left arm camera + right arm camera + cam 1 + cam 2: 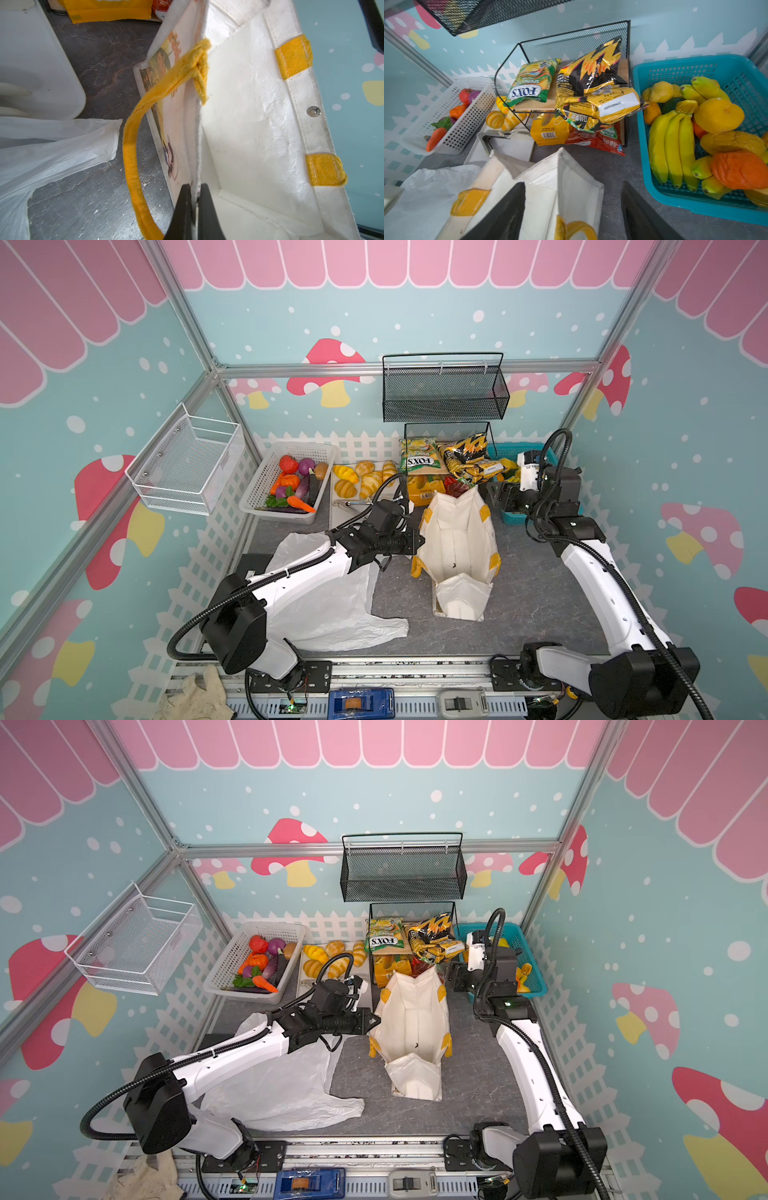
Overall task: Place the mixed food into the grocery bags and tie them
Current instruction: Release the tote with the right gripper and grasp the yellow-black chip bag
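The stiff off-white tote (457,531) with yellow handles stands open in the middle of the table in both top views; its inside shows only a small dark speck. My left gripper (194,199) is shut on the rim of the tote's left wall (380,1019). My right gripper (573,199) is open, its jaws wide apart over the tote's far right corner (550,182), with the right gripper (489,494) beside that rim. The thin white plastic bag (332,605) lies flat under my left arm. Toy vegetables (291,485) fill a white basket. Black-and-yellow snack packets (591,87) and a red packet (596,141) sit on the black wire rack.
A FOX'S packet (527,83) lies beside the snacks, with a yellow packet (548,131) under it. Bread rolls (365,479) sit on a white tray. A teal basket (643,124) of toy fruit stands at the back right. A black mesh shelf (444,393) and a white wire basket (187,464) hang on the walls.
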Robot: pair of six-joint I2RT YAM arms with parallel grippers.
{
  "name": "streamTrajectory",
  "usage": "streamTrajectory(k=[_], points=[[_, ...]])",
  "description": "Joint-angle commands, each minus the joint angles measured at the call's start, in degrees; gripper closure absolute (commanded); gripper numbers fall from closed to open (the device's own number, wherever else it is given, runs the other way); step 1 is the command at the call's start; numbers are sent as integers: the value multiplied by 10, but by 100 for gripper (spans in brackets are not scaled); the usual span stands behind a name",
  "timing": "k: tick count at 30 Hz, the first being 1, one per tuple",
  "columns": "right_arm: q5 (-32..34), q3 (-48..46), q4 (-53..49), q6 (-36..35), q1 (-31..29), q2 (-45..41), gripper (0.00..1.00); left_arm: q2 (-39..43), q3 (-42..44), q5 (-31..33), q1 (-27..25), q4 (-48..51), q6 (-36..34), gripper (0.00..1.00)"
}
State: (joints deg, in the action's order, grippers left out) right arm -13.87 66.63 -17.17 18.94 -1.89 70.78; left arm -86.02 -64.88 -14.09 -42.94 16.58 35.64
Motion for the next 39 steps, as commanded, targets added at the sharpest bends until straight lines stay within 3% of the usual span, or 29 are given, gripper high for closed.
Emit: streamTrajectory(k=[1, 15, 28, 33, 39], points=[[-21, 15, 32, 43, 25, 42, 23, 21, 10, 4, -1, -18, 13, 100], [-90, 55, 196, 187, 37, 217, 20, 49, 33, 24, -1, -19, 12, 100], [-113, 80, 246, 210, 41, 280, 28, 103, 64, 31, 50, -6, 11, 100], [-118, 73, 272, 211, 43, 289, 38, 109, 76, 30, 61, -2, 12, 100], [-126, 63, 300, 214, 47, 293, 59, 112, 89, 28, 63, -6, 19, 100]])
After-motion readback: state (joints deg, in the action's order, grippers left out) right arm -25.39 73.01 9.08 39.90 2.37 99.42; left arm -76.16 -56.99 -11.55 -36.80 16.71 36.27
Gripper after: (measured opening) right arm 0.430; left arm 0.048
